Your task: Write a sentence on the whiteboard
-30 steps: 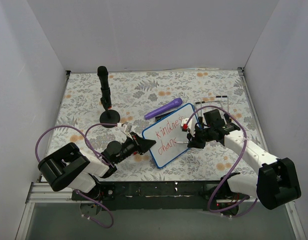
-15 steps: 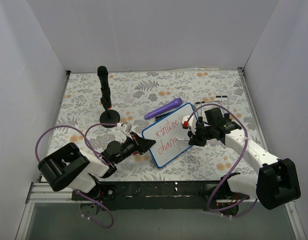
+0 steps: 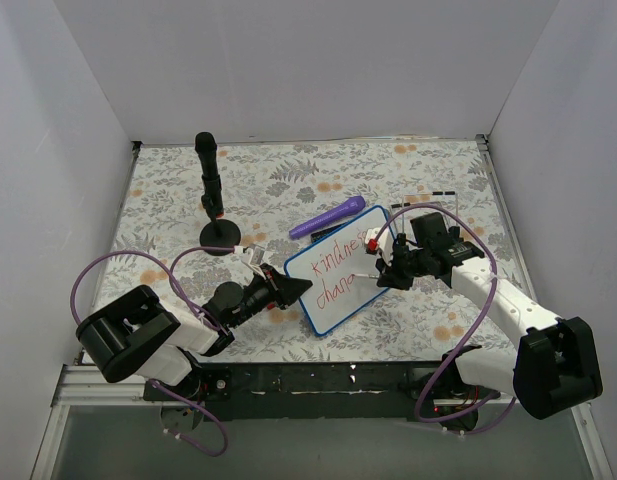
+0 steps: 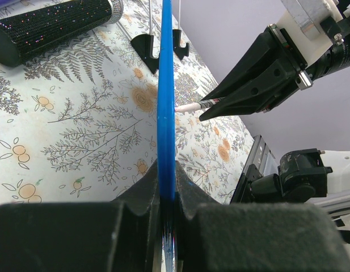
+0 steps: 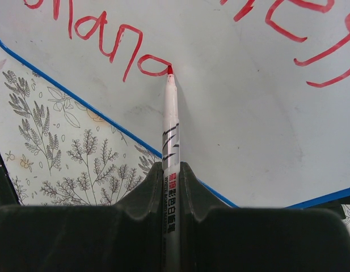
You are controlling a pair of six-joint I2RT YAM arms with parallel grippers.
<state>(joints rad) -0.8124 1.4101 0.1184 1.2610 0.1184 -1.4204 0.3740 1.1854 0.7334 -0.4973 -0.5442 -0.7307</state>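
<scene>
The whiteboard [image 3: 336,283] is held up askew over the flowered mat [image 3: 288,180] that covers the counter, in front of and between the two arms. The left pincer [image 3: 288,288] is clenched on the middle of the board's left edge. In the left wrist view its fingers [image 4: 135,198] squeeze the thin blue frame [image 4: 166,113] from both sides.

The right pincer [image 3: 388,272] grasps a red pen [image 5: 171,141] over the right part of the board. The pen's barrel is wedged between the fingers [image 5: 129,204] and its red tip rests on the white surface at the end of the last written letter.

The sentence [image 3: 340,262] stands in red in two lines. The upper reads roughly "kindness"; the lower is unfinished, starting "chan" and ending in a round letter.

A purple microphone [image 3: 328,217] lies on the mat just beside the board's far edge. A black stand [image 3: 210,195] on a round foot is upright well apart at the far left.
</scene>
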